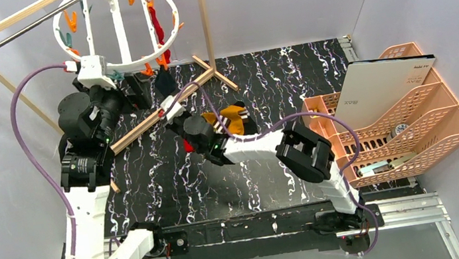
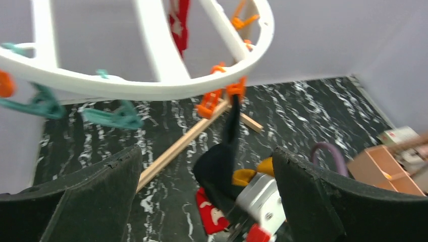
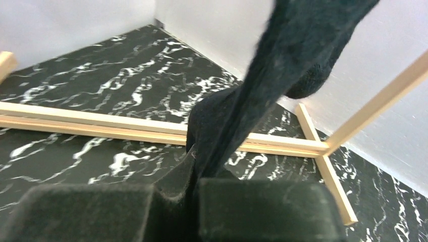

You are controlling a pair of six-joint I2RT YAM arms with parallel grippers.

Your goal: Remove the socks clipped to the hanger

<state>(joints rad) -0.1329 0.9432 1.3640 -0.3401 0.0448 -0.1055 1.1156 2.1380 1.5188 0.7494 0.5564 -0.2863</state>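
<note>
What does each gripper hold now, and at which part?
The right gripper pinches the black sock at its lower end. The left gripper is open and holds nothing.

One round hanger [image 1: 120,33], two red socks [image 1: 159,35], one black sock [image 1: 164,83], one mustard sock [image 1: 232,117], two arms [image 1: 87,215]

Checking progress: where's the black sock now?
Centre of the left wrist view: the black sock hangs from an orange clip on the hanger, lower end in the right gripper.

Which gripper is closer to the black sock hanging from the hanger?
Right. The right gripper is shut on the lower part of the black sock; the left gripper is open, apart from it, near the hanger.
</note>
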